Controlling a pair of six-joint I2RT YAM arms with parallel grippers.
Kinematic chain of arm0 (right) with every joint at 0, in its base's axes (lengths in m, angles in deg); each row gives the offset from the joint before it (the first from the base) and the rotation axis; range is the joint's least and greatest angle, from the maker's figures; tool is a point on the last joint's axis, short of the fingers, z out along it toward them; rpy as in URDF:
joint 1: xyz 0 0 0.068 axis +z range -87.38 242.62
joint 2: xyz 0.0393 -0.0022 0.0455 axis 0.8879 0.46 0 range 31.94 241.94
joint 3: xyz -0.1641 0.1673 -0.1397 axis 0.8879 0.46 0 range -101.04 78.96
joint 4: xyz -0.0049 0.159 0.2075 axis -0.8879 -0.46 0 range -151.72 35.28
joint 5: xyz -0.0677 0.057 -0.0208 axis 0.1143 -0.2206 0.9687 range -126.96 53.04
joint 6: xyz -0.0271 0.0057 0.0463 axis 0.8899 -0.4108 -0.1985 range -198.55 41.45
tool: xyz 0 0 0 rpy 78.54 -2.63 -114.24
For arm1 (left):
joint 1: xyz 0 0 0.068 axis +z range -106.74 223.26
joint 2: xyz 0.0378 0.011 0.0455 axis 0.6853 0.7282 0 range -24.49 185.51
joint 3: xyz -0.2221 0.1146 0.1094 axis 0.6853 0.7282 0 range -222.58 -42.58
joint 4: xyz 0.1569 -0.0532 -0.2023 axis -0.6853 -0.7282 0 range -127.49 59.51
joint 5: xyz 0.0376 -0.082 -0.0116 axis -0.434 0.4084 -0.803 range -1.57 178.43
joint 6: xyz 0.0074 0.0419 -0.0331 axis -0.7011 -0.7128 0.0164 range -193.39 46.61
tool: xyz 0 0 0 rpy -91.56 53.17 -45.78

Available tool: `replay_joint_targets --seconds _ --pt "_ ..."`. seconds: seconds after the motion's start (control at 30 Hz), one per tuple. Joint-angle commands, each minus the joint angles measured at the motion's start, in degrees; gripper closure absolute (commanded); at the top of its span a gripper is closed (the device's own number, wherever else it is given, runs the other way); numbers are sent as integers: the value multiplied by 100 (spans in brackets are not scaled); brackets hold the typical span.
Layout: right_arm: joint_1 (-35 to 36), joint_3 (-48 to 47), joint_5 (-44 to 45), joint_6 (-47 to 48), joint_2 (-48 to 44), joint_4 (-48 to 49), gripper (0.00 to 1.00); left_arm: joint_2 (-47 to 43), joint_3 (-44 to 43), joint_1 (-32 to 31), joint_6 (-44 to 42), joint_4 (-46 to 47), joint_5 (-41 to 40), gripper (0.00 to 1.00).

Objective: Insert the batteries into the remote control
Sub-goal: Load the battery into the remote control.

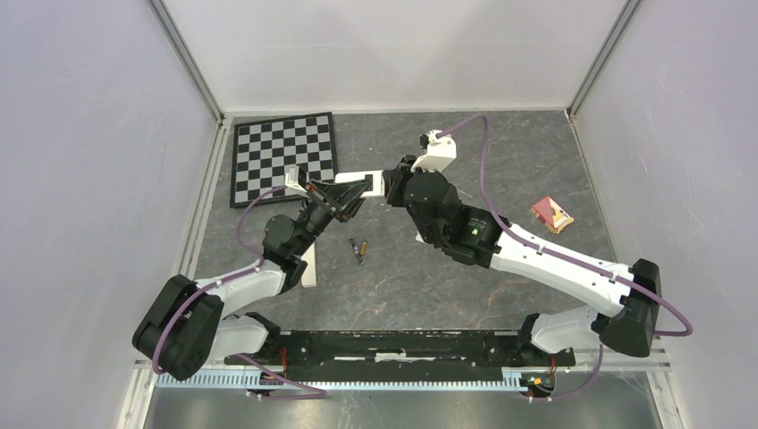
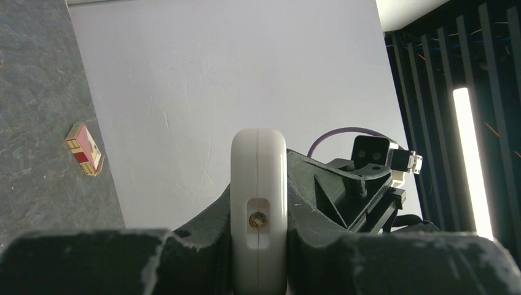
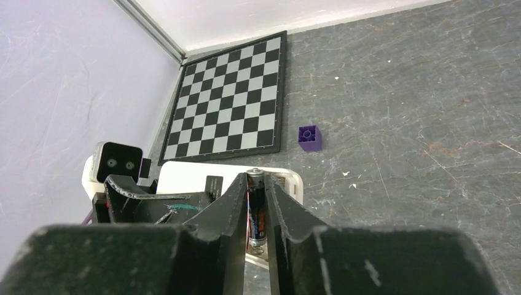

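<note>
At the far left a chessboard [image 1: 284,156] is laid on the table [image 1: 501,161], with a purple cube [image 3: 309,137] just beside its corner. The white remote control [image 2: 258,160] is clamped edgewise in the left gripper [image 1: 345,198] above the table's middle. Below it a loose battery [image 1: 359,249] is seen lying on the table. Another battery [image 3: 256,212] is flanked closely by the narrow jaws of the right gripper [image 3: 256,184] at the remote control's open compartment; whether it is gripped cannot be told. A red box [image 1: 551,214] is seen far right.
</note>
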Motion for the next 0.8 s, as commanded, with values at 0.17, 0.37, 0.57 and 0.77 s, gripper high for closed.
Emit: replay_joint_targets --seconds 0.17,0.37,0.57,0.77 --pt "53 -56 425 138 40 -12 72 -241 15 -13 331 301 -232 98" --pt "54 -183 439 232 88 -12 81 -236 77 -15 357 321 -228 98" --pt "53 -211 372 170 67 4 85 -249 70 -17 393 330 -239 98" --pt "54 -274 168 162 25 3 71 -211 69 -13 410 346 -248 98"
